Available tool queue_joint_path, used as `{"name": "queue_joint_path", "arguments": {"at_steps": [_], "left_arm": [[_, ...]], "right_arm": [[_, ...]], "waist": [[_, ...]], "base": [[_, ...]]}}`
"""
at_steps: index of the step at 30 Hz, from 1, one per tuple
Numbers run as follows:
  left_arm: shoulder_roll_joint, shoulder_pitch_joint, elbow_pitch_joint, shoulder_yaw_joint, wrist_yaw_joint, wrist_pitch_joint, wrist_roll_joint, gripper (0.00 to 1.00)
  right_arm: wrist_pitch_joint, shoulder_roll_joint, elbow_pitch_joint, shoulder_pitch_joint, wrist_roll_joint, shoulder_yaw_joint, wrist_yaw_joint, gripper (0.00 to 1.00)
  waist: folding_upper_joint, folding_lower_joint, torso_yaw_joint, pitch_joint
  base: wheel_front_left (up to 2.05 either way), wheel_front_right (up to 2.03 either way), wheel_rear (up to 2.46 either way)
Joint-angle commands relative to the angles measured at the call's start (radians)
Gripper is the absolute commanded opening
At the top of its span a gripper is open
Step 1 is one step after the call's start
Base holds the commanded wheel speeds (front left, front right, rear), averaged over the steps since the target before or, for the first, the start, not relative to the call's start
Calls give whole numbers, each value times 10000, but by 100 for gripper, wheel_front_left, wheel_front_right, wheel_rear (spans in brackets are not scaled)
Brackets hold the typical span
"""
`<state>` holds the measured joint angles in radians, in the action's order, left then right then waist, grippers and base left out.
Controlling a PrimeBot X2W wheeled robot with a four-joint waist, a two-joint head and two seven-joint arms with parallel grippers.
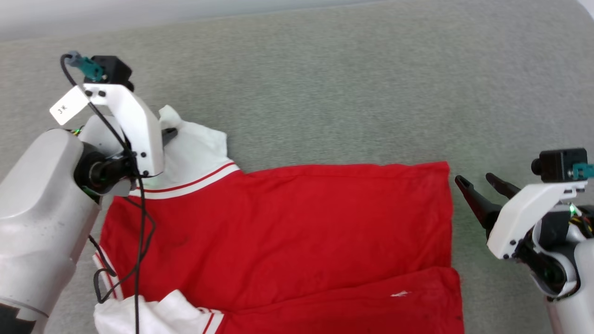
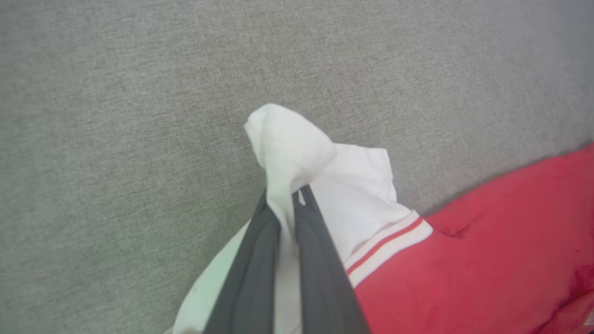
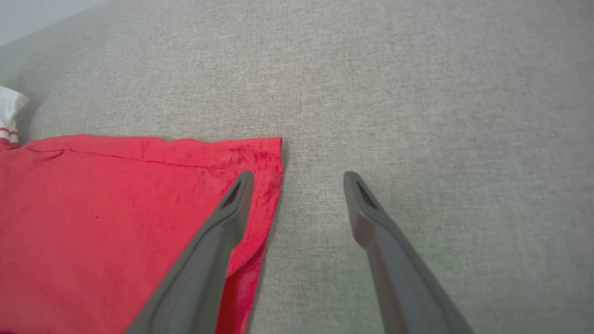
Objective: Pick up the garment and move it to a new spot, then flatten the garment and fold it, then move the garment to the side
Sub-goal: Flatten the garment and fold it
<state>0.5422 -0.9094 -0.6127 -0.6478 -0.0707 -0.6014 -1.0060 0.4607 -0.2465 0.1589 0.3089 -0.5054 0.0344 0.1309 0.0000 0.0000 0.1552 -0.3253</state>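
Lying mostly flat on the grey surface, the garment has its red body toward the robot's right and its white sleeves at the left. The left gripper is pressed together on the far sleeve, pinching a fold of white cloth. The right gripper hangs spread wide at the right hem, one finger over the red edge, the other over bare surface.

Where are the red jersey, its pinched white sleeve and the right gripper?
red jersey (image 1: 287, 222): head view, middle of the red body.
white sleeve (image 2: 357, 185): left wrist view, the flat part of the sleeve.
right gripper (image 3: 298, 175): right wrist view, midway between its open fingertips.
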Motion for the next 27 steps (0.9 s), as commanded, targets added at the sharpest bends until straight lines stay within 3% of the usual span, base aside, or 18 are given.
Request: {"name": "queue_joint_path", "arguments": {"at_steps": [1, 8, 16, 17, 18, 19, 27], "left_arm": [[-94, -108, 123, -70, -71, 119, 76, 0], [-234, -79, 817, -158, -114, 619, 296, 0], [-178, 362, 1343, -125, -64, 966, 247, 0], [-144, 413, 1384, -107, -63, 994, 233, 0], [-122, 464, 1409, -92, -54, 1039, 205, 0], [-97, 508, 1438, -76, -53, 1079, 186, 0], [239, 1325, 1797, 149, 93, 1908, 204, 0]], "right_arm": [[299, -169, 106, 307, -76, 100, -6, 100], [1565, -685, 1050, 1089, -211, 945, -6, 100], [3190, -532, 2930, 863, -648, 1783, -5, 100], [3323, -515, 3042, 892, -728, 1841, -3, 50], [3354, -526, 3106, 951, -782, 1872, -3, 19], [3319, -555, 3112, 1037, -854, 1887, -3, 0], [2232, -1074, 2168, 1632, -1048, 1236, -6, 0]], "waist": [[0, 0, -398, 127], [0, 0, -1037, 20], [0, 0, -1422, -113], [0, 0, -1443, -115], [0, 0, -1460, -107], [0, 0, -1475, -88], [0, 0, -1583, 517]], "base": [[0, 0, 0], [0, 0, 0], [0, 0, 0], [0, 0, 0], [0, 0, 0], [0, 0, 0], [0, 0, 0]]}}
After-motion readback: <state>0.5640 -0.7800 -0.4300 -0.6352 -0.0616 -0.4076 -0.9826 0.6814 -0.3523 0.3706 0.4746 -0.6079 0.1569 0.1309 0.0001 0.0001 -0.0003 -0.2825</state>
